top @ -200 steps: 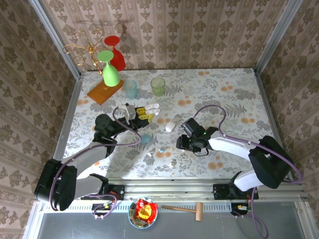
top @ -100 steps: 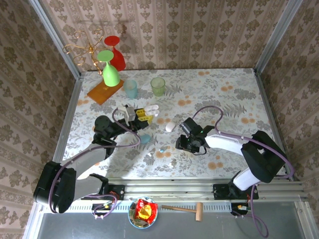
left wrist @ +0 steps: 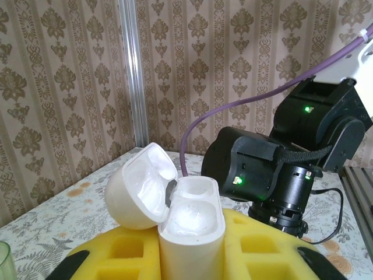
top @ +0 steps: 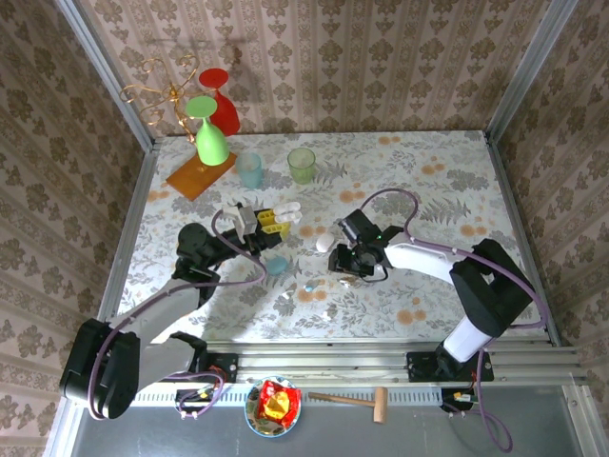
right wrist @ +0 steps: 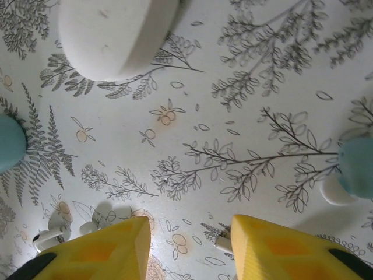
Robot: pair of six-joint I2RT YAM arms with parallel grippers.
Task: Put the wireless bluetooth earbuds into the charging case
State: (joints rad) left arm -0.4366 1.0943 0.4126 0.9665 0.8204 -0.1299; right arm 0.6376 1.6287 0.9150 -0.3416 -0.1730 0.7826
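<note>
Floral tablecloth (top: 428, 181) covered the table. At left, the left gripper (left wrist: 191, 256) clenched the open charging case (left wrist: 189, 219). Rightward, the right gripper (right wrist: 189, 245) hung released over what looked like earbuds (right wrist: 58, 233) on the cloth. Picking seemed in hand, and the next move called for a precise pinch.

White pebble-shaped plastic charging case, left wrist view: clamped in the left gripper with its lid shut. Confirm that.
Not quite: the lid is flipped open, not shut. The white pebble-shaped plastic charging case is clamped in the left gripper, as the left wrist view shows.
</note>
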